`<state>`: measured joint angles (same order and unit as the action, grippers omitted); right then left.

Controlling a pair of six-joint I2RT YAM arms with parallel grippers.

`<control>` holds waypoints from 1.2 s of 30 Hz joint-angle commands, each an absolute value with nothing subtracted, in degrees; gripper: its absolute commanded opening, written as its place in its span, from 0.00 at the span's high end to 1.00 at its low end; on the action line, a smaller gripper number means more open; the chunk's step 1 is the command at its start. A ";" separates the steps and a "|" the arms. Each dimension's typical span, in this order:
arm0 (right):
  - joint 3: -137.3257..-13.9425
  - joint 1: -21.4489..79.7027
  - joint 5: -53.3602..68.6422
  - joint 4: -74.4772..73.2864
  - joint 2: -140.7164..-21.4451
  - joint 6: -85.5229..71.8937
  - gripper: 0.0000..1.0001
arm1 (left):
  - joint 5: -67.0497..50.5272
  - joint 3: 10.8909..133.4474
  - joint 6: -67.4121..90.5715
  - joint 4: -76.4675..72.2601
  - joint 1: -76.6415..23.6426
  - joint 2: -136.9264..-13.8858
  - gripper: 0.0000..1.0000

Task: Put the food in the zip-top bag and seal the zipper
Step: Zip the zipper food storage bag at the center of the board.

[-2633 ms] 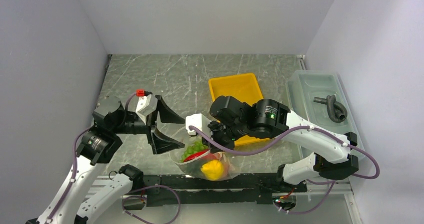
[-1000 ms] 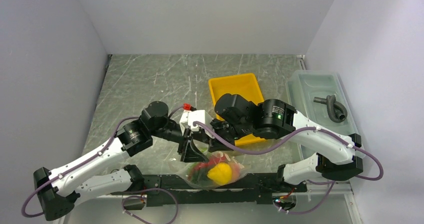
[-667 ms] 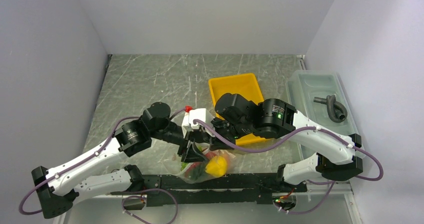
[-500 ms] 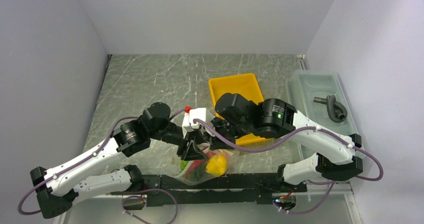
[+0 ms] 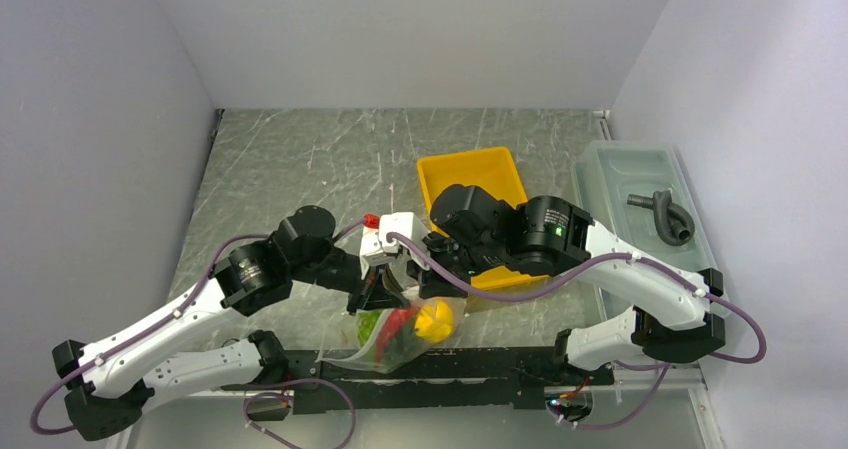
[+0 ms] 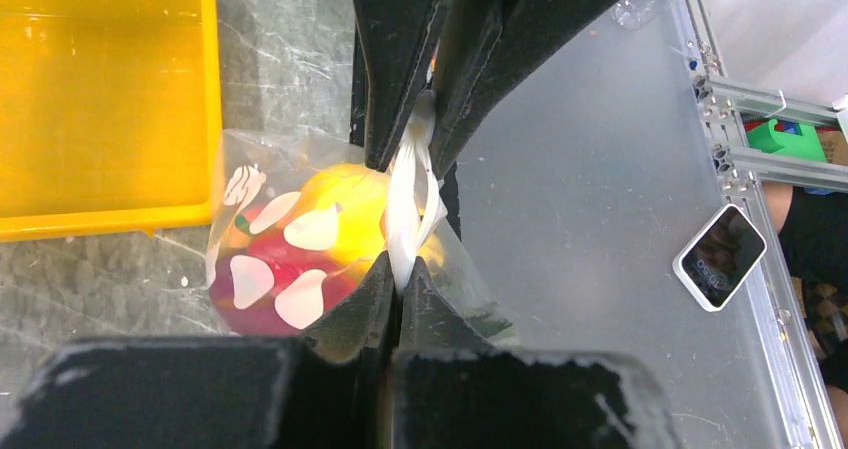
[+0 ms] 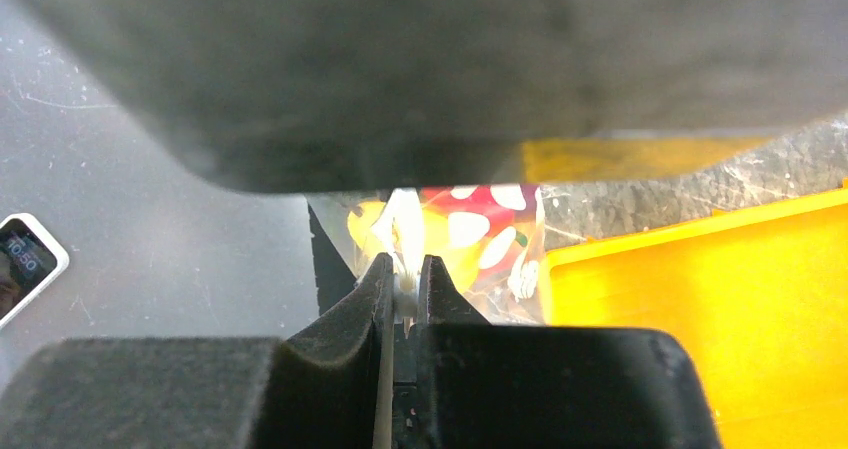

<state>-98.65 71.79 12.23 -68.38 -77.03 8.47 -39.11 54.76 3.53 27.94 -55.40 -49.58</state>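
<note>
The zip-top bag (image 5: 350, 347), clear with white dots, hangs between my two grippers near the table's front edge. Inside it lies the food: a yellow pear (image 5: 435, 319), a red chilli (image 5: 400, 324) and green grapes (image 5: 372, 326). My left gripper (image 5: 383, 291) is shut on the pale zipper (image 6: 410, 199) at the bag's mouth. My right gripper (image 5: 425, 269) is shut on the same strip right beside it. In the left wrist view my left gripper (image 6: 396, 269) pinches the strip, with the right fingers (image 6: 400, 79) clamped on it just beyond. In the right wrist view my right gripper (image 7: 405, 272) holds the strip, the bag (image 7: 460, 229) behind it.
The yellow tray (image 5: 470, 174) sits just behind the right gripper. A translucent bin (image 5: 640, 204) with a grey hose piece (image 5: 665, 214) stands at the right. A black rail (image 5: 450, 364) runs along the front edge. A small white device (image 6: 720, 256) lies below the table.
My left gripper has gone from open to shut on the zipper beside the right gripper. The bag with the food has swung a little to the left. The right gripper has kept its grip.
</note>
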 commanded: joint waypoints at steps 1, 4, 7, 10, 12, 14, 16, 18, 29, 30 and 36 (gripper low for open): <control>-99.11 71.06 10.06 -66.08 -75.19 6.28 1.00 | -40.10 57.01 1.72 29.90 -55.72 -48.89 1.00; -98.30 70.89 9.50 -65.48 -75.32 5.90 1.00 | -41.34 57.18 1.62 29.57 -55.72 -48.39 1.00; -97.31 70.76 8.96 -64.70 -74.81 6.02 0.95 | -41.74 57.58 1.41 29.65 -55.72 -47.48 1.00; -95.98 70.58 8.66 -62.63 -73.16 6.58 0.81 | -41.73 58.22 1.11 30.39 -55.72 -46.54 1.00; -94.70 70.58 8.43 -61.12 -71.96 7.05 0.73 | -41.96 58.52 1.10 30.58 -55.72 -45.74 1.00; -92.56 70.53 8.44 -58.39 -69.94 7.77 0.66 | -42.46 58.47 1.21 30.35 -55.74 -44.78 1.00; -89.70 70.52 8.52 -55.46 -68.01 8.12 0.57 | -42.89 58.47 1.22 30.30 -55.72 -44.21 1.00; -87.40 70.49 8.92 -52.98 -66.15 8.45 0.52 | -43.27 58.66 1.22 30.29 -55.72 -43.80 1.00; -72.88 70.49 18.35 -34.23 -55.25 7.36 0.43 | -44.45 60.02 0.70 31.46 -55.70 -43.79 1.00; -72.12 70.49 19.20 -32.91 -54.66 7.19 0.43 | -44.39 60.07 0.68 31.31 -55.72 -43.85 1.00; -69.70 70.49 22.90 -28.57 -53.77 5.96 0.42 | -44.30 60.63 0.70 31.71 -55.72 -43.63 1.00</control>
